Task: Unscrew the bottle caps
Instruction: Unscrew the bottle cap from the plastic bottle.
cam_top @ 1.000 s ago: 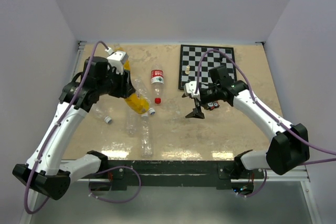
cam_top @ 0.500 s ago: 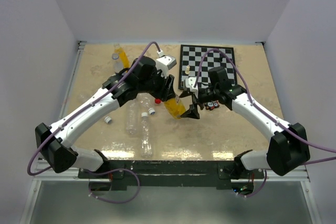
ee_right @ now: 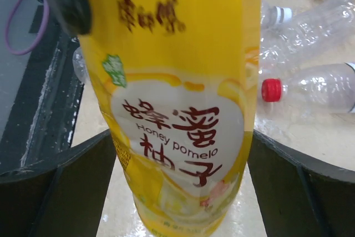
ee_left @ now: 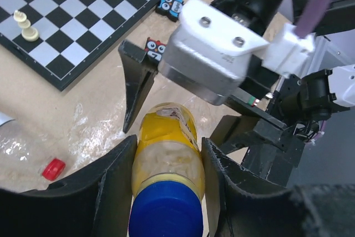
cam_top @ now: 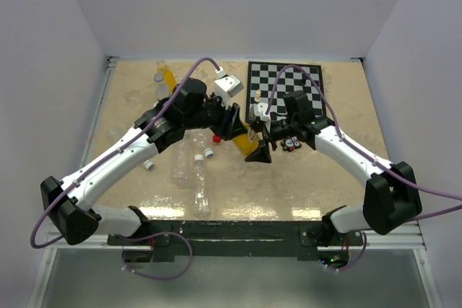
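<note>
bottle shifted right | left hand clamps it | right hand agape, apparently straddling base

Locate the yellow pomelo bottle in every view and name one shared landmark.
Top external: yellow bottle at table centre, between the arms.
Left wrist: yellow bottle bottom centre, blue cap nearest the camera.
Right wrist: yellow bottle fills the middle, label facing.
Shared landmark: the red cap nearby.

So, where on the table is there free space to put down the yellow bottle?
Bare table lies near the front edge, in front of the yellow bottle, between the lying clear bottles and the right arm. A narrower bare strip runs right of the chessboard. Left of centre is crowded: clear bottles, white caps, a red cap.
</note>
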Motion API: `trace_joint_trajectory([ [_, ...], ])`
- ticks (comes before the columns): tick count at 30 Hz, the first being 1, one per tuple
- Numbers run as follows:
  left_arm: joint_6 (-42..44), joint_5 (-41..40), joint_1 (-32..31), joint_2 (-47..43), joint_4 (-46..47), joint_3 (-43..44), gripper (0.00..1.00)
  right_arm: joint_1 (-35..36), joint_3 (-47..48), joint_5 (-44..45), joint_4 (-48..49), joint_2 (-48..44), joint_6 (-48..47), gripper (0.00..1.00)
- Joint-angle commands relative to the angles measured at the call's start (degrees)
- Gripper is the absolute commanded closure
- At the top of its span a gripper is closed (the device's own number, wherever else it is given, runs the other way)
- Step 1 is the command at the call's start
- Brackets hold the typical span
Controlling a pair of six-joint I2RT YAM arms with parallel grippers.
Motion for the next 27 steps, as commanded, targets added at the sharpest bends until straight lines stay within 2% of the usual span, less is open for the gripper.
trace_joint_trajectory([
  [1, 0.98, 4.13, -0.39, -3.52, 10.61, -0.07, 1.0, 0.24, 1.27, -5.13, -0.7, -0.16, 0.45, 0.02],
  [6, 0.54, 5.19, -0.39, -3.43, 13.08, -1.65, 1.0, 0.24, 1.98, -7.16, -2.72, -0.16, -1.22, 0.04],
  [10, 0.28, 5.54, -0.39, -3.52, 14.05, -2.44, 1.0, 0.24, 2.68, -8.48, -5.0, -0.69, -3.15, 0.09],
  [14, 0.71, 4.84, -0.39, -4.66, 15.19, -4.99, 1.0, 0.24, 3.03, -9.27, -5.36, -0.6, -3.51, 0.32],
  [16, 1.15, 4.31, -0.39, -5.01, 15.36, -5.69, 1.0, 0.24, 3.38, -8.75, -6.14, -0.25, -4.3, 0.52],
  [18, 1.42, 3.43, -0.39, -5.71, 15.37, -6.4, 1.0, 0.24, 3.82, -7.52, -7.29, -0.16, -5.7, 0.67],
  [22, 1.59, 1.76, -0.39, -7.29, 15.54, -8.07, 0.98, 0.24, 4.35, -6.37, -9.3, -0.34, -7.98, 0.88],
  [23, 1.59, 1.32, -0.31, -8.0, 15.54, -8.51, 0.94, 0.24, 4.61, -6.11, -10.18, -0.34, -9.3, 0.92],
  [24, 1.51, 0.8, -0.3, -8.53, 15.54, -8.77, 0.85, 0.24, 4.79, -5.76, -10.97, -0.25, -10.62, 0.96],
  [25, 1.42, 0.18, -0.3, -9.4, 15.45, -9.12, 0.74, 0.24, 4.88, -5.41, -11.68, -0.16, -11.59, 0.99],
  [27, 1.07, -0.79, -0.22, -10.98, 15.19, -9.91, 0.47, 0.24, 5.49, -4.53, -13.7, -0.16, -13.96, 1.0],
])
